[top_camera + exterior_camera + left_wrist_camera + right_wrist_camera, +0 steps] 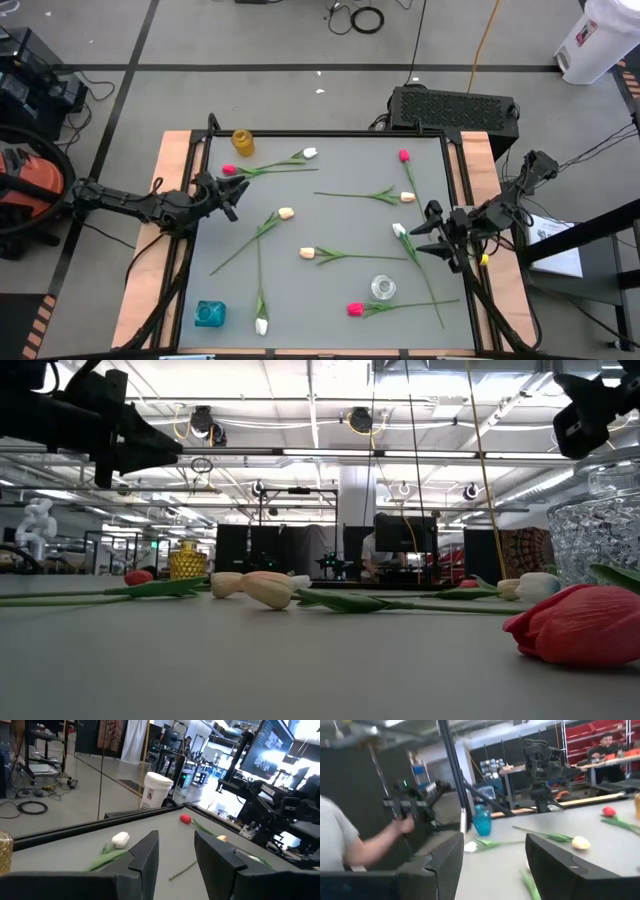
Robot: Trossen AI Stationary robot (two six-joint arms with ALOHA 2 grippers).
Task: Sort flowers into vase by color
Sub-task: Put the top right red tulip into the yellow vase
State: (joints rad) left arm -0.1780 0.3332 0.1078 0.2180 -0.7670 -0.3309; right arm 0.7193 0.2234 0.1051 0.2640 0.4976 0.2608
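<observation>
While both arms hover at the sides of the grey matte desk [330, 215], the tulips lie scattered flat across it, none in a vase. Nearest the front edge sit a teal faceted glass vase [209, 314], a white-budded tulip [261, 325] with its thin stem running away from the edge, a clear cut-glass vase [382, 288] and a red-pink tulip [355, 309] just beside that vase. Farther in lies a cream tulip [308, 254] with a long stem and leaf, and another cream tulip [286, 213] lying at a slant. At the right side the right tool [432, 231] hangs with its dark fingers apart high above the desk; at the left side the left tool [228, 195] hangs with fingers apart, high above a red tulip [229, 170]. Beyond these lie a cream-budded tulip [407, 197], a white tulip [310, 153] and a red-pink tulip [404, 156], and at the far left corner stands an amber ribbed glass vase [243, 142].
</observation>
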